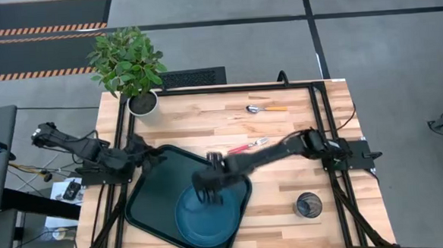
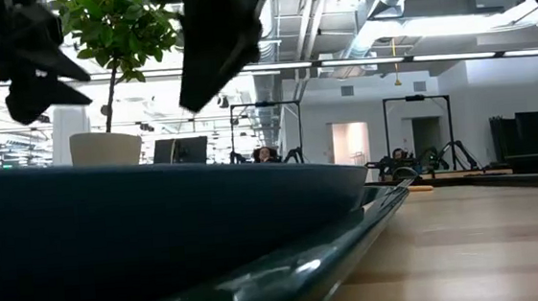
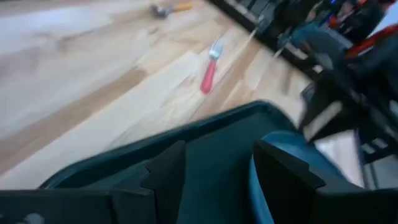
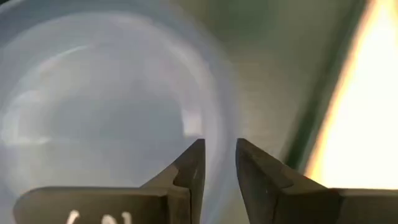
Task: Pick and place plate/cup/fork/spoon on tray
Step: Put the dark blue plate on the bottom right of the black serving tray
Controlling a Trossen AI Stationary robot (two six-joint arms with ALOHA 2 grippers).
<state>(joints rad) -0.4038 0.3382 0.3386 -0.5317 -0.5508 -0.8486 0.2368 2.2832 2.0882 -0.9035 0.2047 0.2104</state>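
The dark-blue plate lies flat in the near right part of the dark-green tray. My right gripper hovers above the plate's far rim, fingers pointing down with a narrow gap and nothing between them. In the low view it hangs clear above the plate. My left gripper is open over the tray's far left corner. The pink-red-handled fork lies on the table just beyond the tray. The orange-handled spoon lies farther back. The cup stands near the right front.
A white pot with a green plant stands at the table's far left corner. Bare wood lies between the tray and the cup and across the far middle of the table. People and equipment show in the room behind.
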